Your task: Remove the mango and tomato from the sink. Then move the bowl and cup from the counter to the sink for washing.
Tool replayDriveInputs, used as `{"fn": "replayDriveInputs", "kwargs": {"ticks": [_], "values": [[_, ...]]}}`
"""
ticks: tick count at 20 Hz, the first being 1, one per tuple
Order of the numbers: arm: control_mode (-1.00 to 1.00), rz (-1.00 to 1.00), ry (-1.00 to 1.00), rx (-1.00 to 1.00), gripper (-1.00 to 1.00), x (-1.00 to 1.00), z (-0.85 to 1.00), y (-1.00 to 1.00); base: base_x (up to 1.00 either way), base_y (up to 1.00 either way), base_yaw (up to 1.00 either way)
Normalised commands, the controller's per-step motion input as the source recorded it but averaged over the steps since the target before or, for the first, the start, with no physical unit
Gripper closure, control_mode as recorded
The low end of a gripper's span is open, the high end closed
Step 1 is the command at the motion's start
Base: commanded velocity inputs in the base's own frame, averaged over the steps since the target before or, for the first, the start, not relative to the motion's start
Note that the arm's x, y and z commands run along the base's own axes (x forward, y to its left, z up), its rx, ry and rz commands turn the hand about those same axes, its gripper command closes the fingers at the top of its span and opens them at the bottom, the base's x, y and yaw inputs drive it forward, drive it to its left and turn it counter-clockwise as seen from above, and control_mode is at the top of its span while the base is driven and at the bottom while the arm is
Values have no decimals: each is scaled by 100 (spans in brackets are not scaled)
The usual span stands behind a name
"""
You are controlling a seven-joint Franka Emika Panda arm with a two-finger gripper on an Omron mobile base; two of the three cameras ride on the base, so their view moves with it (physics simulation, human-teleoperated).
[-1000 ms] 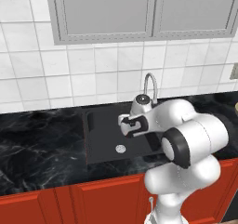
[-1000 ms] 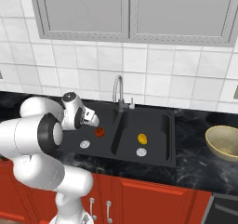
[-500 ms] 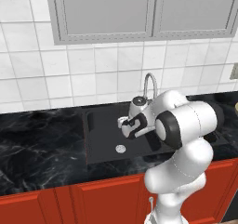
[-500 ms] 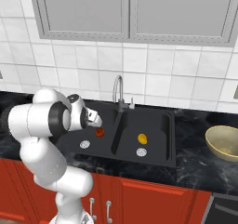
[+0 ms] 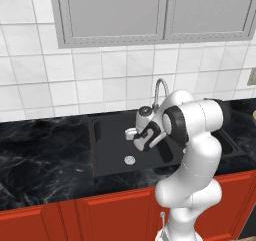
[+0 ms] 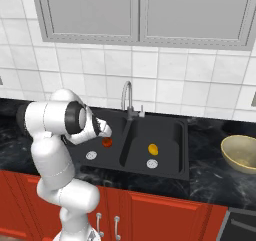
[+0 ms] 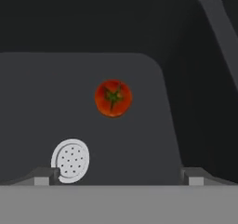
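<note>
Sink (image 6: 165,171), black and double-basined, is set into the dark marble counter (image 6: 215,175) under white wall tiles and grey cabinets (image 6: 145,12), with red cupboard fronts (image 6: 165,217) below. Its curved silver faucet (image 6: 127,97) rises at the far rim, over the divider between the basins. Each basin has a round silver drain; the left one (image 6: 91,155) lies near the front wall, and so does the right one (image 6: 152,163).

Arm (image 6: 55,150) stands in front of the left basin, bent over it, its hand reaching above that basin.

Bowl (image 6: 242,152), tan-yellow, sits on the counter well to the right of the sink, partly cut by the edge of the right base view.

Gripper (image 7: 119,174) hangs over the left basin with its jaws spread wide and nothing between them; in the hand view the two tips stand far apart at the bottom, and the tomato lies beyond them, not touched.

Tomato (image 6: 107,142) rests on the floor of the left basin, just beyond and to the right of that drain, green stem upward.

Mango (image 6: 153,149) lies in the right basin, just beyond its drain, seemingly clear of the walls, though it is small in this view
</note>
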Motion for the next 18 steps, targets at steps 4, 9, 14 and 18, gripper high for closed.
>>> {"fn": "replayDriveInputs", "kwargs": {"ticks": [4,9,14,18], "values": [[-100,3,0,0,-100,28,-25,0,0,0,0],[-100,4,0,0,-100,29,-25,0,0,0,0],[-100,3,1,0,-100,27,-23,-1,0,0,0],[-100,1,2,0,-100,27,-24,0,0,0,0]]}}
